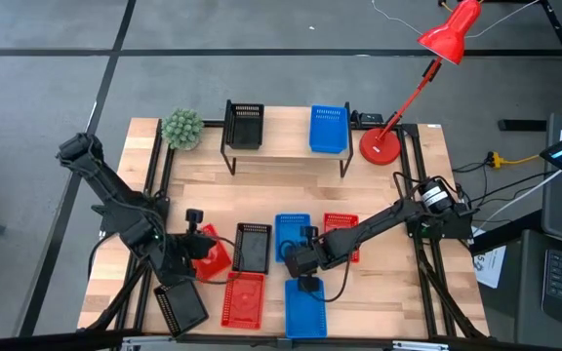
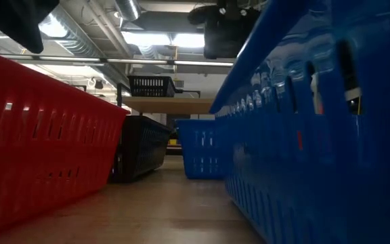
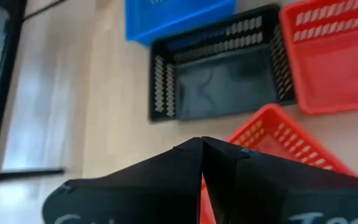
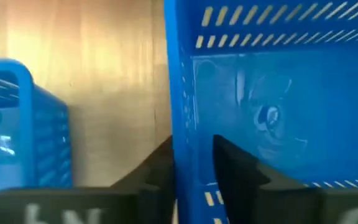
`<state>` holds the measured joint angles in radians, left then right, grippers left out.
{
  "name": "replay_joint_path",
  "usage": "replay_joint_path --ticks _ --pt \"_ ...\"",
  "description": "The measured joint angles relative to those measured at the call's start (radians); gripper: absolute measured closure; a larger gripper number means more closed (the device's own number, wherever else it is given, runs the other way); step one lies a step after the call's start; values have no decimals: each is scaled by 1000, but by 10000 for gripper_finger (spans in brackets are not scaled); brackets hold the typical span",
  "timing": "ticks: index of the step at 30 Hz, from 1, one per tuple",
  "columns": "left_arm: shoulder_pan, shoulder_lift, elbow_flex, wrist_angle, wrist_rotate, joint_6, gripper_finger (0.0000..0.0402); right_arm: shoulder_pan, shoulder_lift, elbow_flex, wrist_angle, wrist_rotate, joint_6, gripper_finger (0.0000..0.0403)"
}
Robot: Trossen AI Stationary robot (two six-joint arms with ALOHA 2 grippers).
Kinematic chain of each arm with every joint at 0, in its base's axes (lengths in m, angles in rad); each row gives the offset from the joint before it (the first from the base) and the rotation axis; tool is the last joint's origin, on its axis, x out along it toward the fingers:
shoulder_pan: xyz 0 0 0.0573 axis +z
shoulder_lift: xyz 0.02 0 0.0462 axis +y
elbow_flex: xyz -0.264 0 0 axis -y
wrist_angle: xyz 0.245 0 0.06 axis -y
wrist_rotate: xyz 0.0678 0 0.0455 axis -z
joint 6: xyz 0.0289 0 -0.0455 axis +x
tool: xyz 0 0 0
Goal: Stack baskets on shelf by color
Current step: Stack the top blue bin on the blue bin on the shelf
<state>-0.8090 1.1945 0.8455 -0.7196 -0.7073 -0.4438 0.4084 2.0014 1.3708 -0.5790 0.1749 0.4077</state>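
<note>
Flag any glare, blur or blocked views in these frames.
Low view: the near blue plastic mesh basket and a red plastic mesh basket fill the frame, with bright ceiling lights behind. Left wrist view: the left gripper is a soft dark mass. Right wrist view: sheen on the blue basket's floor, wood grain blurred.
</note>
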Motion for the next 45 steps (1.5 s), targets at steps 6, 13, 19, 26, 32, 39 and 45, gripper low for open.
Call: replay_joint_path --ticks 6,13,19,26,32,39,45 --pt "55 -59 -90 269 68 222 401 2 0 30 -15 24 59 395" --pt "186 -164 -226 497 254 399 402 30 0 283 -258 110 -3 401" --pt "263 -255 -355 630 307 402 402 53 0 564 -567 270 -78 401" --pt "282 -287 -437 732 309 428 401 26 -1 908 -897 551 -208 402" --pt "304 -287 -483 792 309 423 402 -114 -47 939 -997 556 -289 402" --pt "323 -286 -494 804 309 420 401 -300 -133 813 -991 450 -416 403" --pt "340 -286 -493 803 308 420 401 -454 -251 624 -876 352 -499 403"
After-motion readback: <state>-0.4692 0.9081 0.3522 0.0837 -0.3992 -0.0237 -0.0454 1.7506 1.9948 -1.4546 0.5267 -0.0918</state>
